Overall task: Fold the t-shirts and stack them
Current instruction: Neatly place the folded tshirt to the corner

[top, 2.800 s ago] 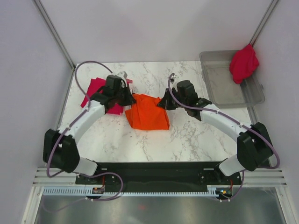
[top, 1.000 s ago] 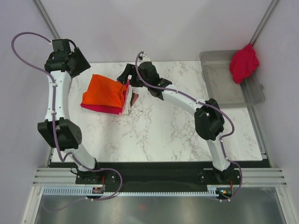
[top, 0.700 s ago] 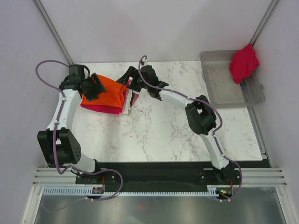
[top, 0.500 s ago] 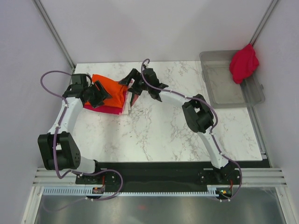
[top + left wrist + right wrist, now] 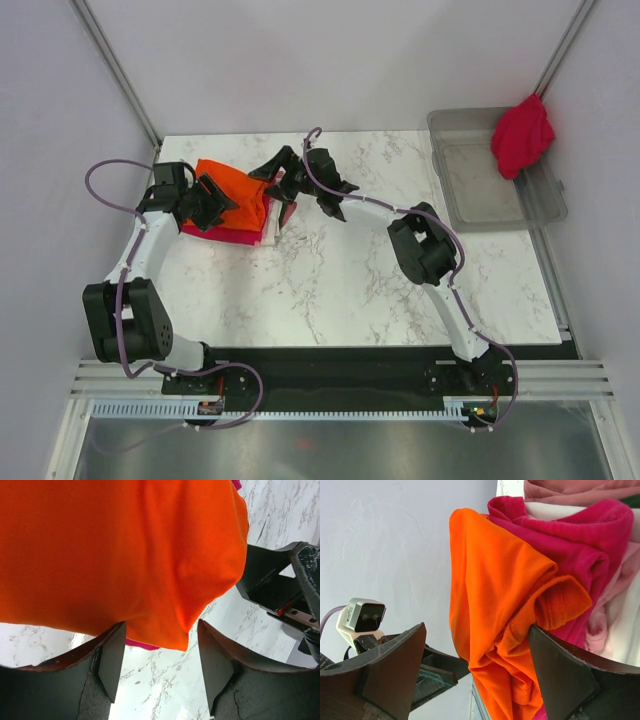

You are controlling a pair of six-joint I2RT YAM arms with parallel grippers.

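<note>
So the orange t-shirt lies folded on top of a stack of crimson t-shirts and a pale pink one, at the far left of the worktop. The left gripper sits at its left edge, jaws apart and clamping nothing. The right gripper faces the stack's right edge, jaws spread wide. Another crimson t-shirt hangs over the far corner of the grey bin.

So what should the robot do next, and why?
Probably draw the right gripper back toward the red shirt draped over the bin. The orange shirt already lies folded on the pile, the left gripper and the right one are open, gripping nothing, and the red shirt is not yet folded.
</note>
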